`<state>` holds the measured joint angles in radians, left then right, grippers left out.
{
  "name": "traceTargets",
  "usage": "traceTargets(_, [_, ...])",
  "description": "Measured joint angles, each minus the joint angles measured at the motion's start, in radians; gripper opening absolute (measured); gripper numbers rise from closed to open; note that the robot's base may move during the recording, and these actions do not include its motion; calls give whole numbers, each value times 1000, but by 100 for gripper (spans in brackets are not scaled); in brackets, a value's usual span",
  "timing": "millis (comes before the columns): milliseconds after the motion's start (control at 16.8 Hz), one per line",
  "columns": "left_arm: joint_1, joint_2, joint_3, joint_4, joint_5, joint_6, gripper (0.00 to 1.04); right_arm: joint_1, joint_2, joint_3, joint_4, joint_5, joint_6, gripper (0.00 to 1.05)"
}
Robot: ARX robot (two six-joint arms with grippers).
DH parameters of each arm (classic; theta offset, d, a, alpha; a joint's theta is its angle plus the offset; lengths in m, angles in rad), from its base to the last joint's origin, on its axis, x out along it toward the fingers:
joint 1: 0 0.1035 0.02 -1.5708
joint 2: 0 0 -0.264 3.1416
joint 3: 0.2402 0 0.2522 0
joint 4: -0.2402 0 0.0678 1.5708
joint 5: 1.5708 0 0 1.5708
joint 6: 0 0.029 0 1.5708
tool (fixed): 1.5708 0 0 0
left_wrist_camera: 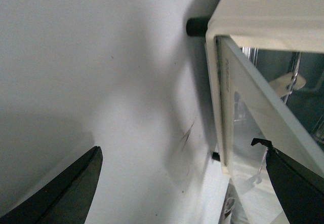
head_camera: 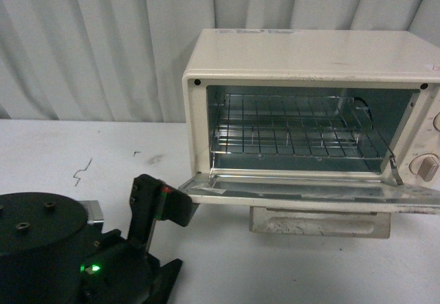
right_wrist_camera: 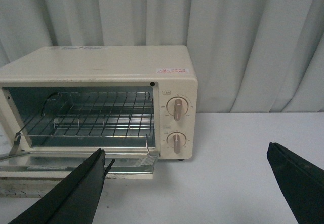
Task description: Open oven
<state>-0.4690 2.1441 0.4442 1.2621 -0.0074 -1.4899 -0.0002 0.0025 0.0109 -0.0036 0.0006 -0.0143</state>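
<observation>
Flat white matte table top (head_camera: 62, 146) noted, marked by a thin dark squiggle (head_camera: 82, 170), with a faint grey smudge (head_camera: 155, 158) further right. A small cream-white boxy toaster oven (head_camera: 309, 53) is stood directly on it, toward the right, its door (head_camera: 309, 194) let down open, held level just above the surface.

We see the oven (head_camera: 309, 49) cream-white, wire rack (head_camera: 295, 128) a silver grid, knobs (right_wrist_camera: 176, 108) cream with tan bars; table (head_camera: 62, 146) white, dark scuffs; curtain (head_camera: 89, 42) pale grey, vertical pleats; left gripper (left_wrist_camera: 177, 147) and right gripper (right_wrist_camera: 186, 149) black
</observation>
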Motion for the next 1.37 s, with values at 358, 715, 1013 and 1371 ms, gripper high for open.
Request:
traceTargets(358, [131,-61,-174,25,34,-21,98,0,0,0,0,0,0,98])
traceTargets(715, [348,-386,-412,2,191,87,98,0,0,0,0,0,0,98])
traceTargets(1013, [686,-1239,-363,-751,410,315,98,0,0,0,0,0,0,98])
traceTargets(1371, [766,-1725,-325,-957,309,1175,58,0,0,0,0,-1,0,98])
